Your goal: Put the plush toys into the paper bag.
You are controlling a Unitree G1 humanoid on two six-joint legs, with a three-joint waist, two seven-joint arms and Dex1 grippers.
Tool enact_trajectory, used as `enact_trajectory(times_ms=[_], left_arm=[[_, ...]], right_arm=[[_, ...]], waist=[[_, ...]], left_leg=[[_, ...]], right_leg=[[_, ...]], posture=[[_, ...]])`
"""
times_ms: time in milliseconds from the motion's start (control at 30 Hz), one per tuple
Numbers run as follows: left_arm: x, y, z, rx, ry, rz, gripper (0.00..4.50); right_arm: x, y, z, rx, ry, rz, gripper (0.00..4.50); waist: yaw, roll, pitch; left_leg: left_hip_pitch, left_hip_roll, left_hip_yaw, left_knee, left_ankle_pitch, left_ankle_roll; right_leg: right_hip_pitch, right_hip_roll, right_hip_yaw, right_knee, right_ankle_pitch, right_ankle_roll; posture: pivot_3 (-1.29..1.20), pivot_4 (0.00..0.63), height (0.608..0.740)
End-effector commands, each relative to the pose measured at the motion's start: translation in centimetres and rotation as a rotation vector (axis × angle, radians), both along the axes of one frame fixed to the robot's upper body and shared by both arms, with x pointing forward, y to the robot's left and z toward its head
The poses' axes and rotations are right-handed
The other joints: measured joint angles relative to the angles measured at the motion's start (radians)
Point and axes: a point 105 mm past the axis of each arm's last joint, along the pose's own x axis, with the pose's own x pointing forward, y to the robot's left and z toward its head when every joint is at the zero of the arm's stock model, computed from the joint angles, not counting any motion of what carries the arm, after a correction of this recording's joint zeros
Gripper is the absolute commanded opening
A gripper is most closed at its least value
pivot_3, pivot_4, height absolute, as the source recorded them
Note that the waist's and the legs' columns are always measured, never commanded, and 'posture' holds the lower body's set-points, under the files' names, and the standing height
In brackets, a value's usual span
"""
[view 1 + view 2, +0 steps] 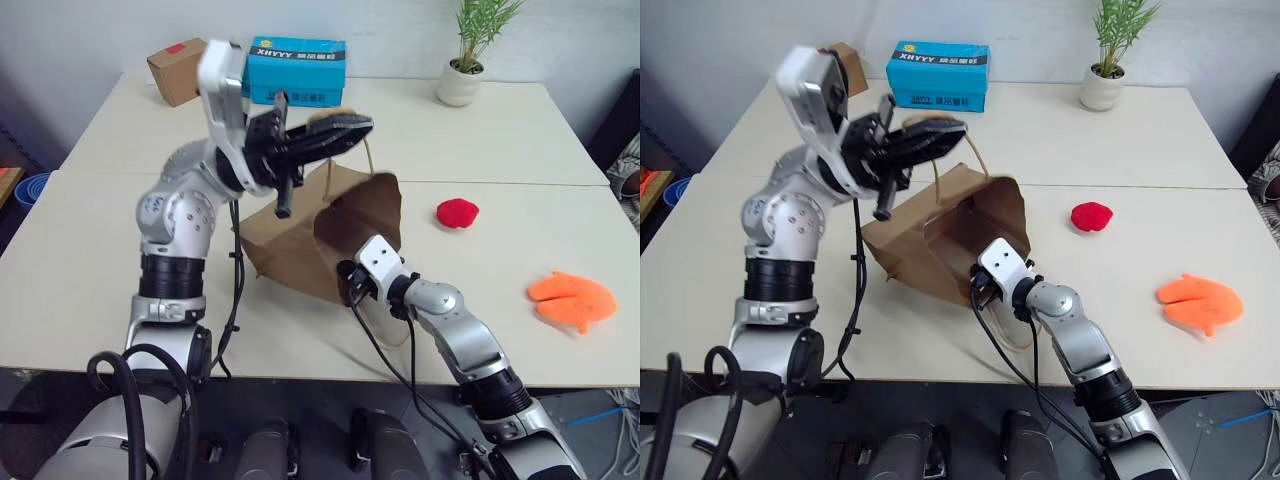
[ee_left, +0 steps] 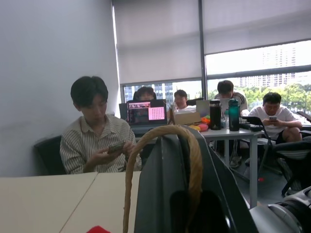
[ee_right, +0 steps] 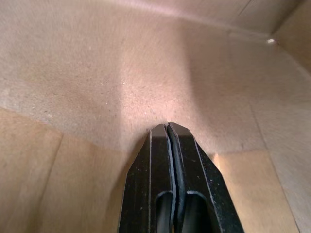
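Note:
The brown paper bag lies tilted on the table with its mouth facing my right arm. My left gripper is raised above the bag and is shut on its tan cord handle, which loops over the fingers. My right gripper is shut, its tips inside the bag's mouth at the lower rim, against the inner paper wall. Nothing shows between its fingers. The round red plush toy lies on the table to the right of the bag. Farther right, near the front edge, lies the flat orange plush toy.
A blue box and a brown cardboard box stand at the back of the table. A potted plant stands at the back right. Several seated people show in the left wrist view beyond the table.

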Motion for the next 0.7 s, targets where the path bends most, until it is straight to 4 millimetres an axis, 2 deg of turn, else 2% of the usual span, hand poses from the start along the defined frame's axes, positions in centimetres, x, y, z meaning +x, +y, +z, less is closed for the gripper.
enact_trajectory(times_ms=[33,133,267,333,400,467,500,533,600,633,700], left_arm=[[-0.3,-0.4,0.0,-0.005,-0.049,0.037,0.00],[0.0,-0.7,-0.9,0.005,-0.032,0.045,0.00],[0.2,-0.9,-1.5,0.020,-0.026,0.041,0.00],[0.4,-1.1,-1.5,0.024,-0.025,0.038,0.00],[0.5,-1.1,-1.6,0.030,-0.024,0.032,0.00],[0.4,-1.3,-2.1,0.059,-0.007,0.006,0.00],[0.5,-1.4,-2.3,0.071,-0.004,-0.001,0.00],[0.6,-1.5,-2.5,0.078,-0.004,-0.005,0.00],[0.6,-1.6,-2.6,0.078,-0.006,-0.001,0.00],[0.5,-1.6,-2.7,0.078,-0.006,-0.001,0.00],[0.6,-1.7,-3.2,0.084,0.004,0.002,0.00]], right_arm=[[-1.2,-0.2,2.3,0.200,0.002,0.016,0.04],[-3.2,-1.0,4.1,0.261,-0.054,0.073,0.62],[-6.2,-2.7,6.1,0.292,-0.142,0.140,1.97],[-8.1,-4.7,6.5,0.336,-0.113,0.107,2.69],[-9.5,-5.8,7.0,0.360,-0.114,0.097,3.37],[-11.5,-8.6,8.4,0.426,-0.180,-0.006,4.00],[-12.8,-12.2,8.7,0.436,-0.235,-0.186,4.32],[-14.0,-14.6,8.7,0.426,-0.266,-0.315,4.47],[-16.8,-18.6,7.5,0.270,-0.297,-0.497,4.47],[-17.7,-19.4,7.0,0.212,-0.288,-0.530,4.47],[-20.6,-23.4,5.0,0.102,-0.258,-0.720,4.47]], waist=[[0.000,0.000,0.000],[0.001,0.000,0.000],[0.004,0.000,0.000],[0.006,0.000,0.000],[0.009,0.000,0.000],[0.011,0.000,0.000],[0.024,0.000,0.000],[0.027,0.000,0.000],[0.035,0.000,0.000],[0.035,0.000,0.000],[0.028,-0.001,0.000]], left_leg=[[0.000,0.000,0.000,0.000,0.000,0.000],[-0.002,0.000,0.000,0.000,0.000,0.000],[-0.001,0.000,-0.001,0.000,0.000,0.000],[-0.001,0.000,-0.001,-0.001,-0.001,0.001],[-0.001,0.000,-0.001,-0.001,-0.001,0.001],[-0.002,0.000,-0.001,-0.001,-0.001,0.001],[-0.001,0.000,-0.001,-0.001,-0.001,0.001],[-0.001,0.000,-0.002,-0.003,-0.001,0.001],[-0.001,0.000,-0.002,-0.003,-0.002,0.001],[-0.001,0.000,-0.002,-0.003,-0.002,0.002],[-0.001,0.000,0.000,-0.003,-0.003,0.003]], right_leg=[[0.000,0.000,0.000,0.000,0.000,0.000],[-0.001,0.000,0.000,-0.001,0.000,0.000],[-0.001,0.000,-0.001,-0.002,0.000,0.000],[-0.001,0.000,-0.001,-0.002,0.000,0.000],[0.000,0.000,-0.001,-0.003,0.000,0.000],[0.000,0.000,-0.001,-0.004,0.000,0.001],[0.000,0.000,-0.001,-0.004,0.000,0.001],[0.000,0.000,-0.002,-0.005,0.000,0.001],[0.001,0.002,-0.002,-0.006,0.000,0.001],[0.001,0.002,-0.002,-0.007,0.000,0.001],[0.002,0.002,-0.001,-0.009,0.001,0.003]], posture=[[0.00,0.150,0.740],[0.00,0.150,0.740],[0.00,0.150,0.740],[0.00,0.150,0.740],[0.00,0.150,0.740],[0.00,0.150,0.740],[0.00,0.150,0.740],[0.00,0.150,0.740],[0.00,0.150,0.740],[0.00,0.150,0.740],[0.00,0.150,0.740]])
